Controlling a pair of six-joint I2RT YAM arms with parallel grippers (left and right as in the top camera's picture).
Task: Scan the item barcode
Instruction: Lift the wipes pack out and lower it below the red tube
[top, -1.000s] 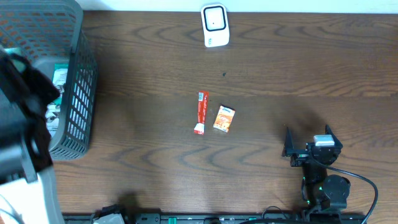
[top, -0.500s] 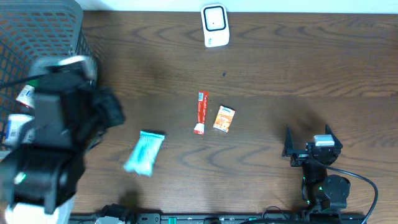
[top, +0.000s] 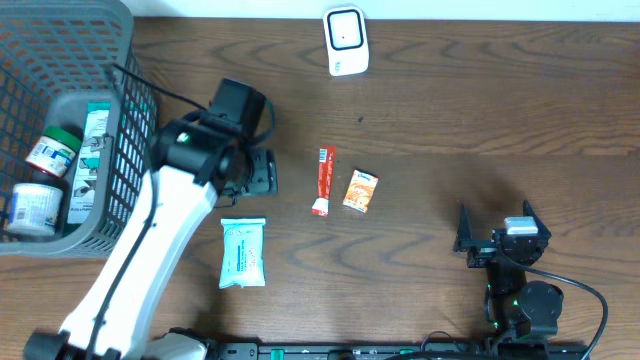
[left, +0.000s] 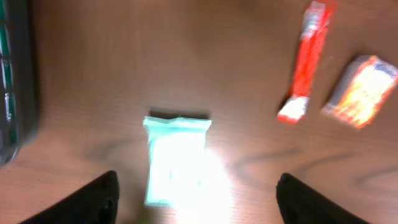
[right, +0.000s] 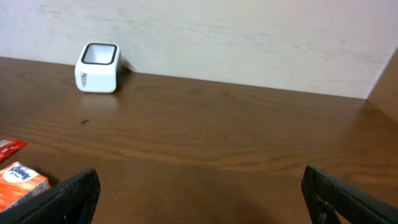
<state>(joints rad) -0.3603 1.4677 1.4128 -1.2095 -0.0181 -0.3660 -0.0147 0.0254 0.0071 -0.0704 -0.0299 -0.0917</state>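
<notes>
A pale teal packet (top: 242, 252) lies flat on the wooden table; in the left wrist view the packet (left: 175, 158) shows below and between the two dark fingers, partly washed out by glare. My left gripper (top: 258, 172) (left: 199, 202) is open above the table, just beyond the packet, and holds nothing. A red sachet (top: 323, 181) (left: 306, 61) and an orange packet (top: 361, 190) (left: 362, 91) lie side by side at mid-table. The white barcode scanner (top: 346, 40) (right: 97, 67) stands at the far edge. My right gripper (top: 495, 225) (right: 199, 199) rests open and empty at the near right.
A grey mesh basket (top: 125, 150) stands at the far left, holding two jars (top: 45, 150) and a box (top: 95, 145). The left arm (top: 150, 250) stretches diagonally from the near left edge. A pale wall (right: 249, 37) runs behind the scanner.
The left arm swung out of the basket toward mid-table. The teal packet, in the air half a second ago, now lies on the table, and the left jaws stand open.
</notes>
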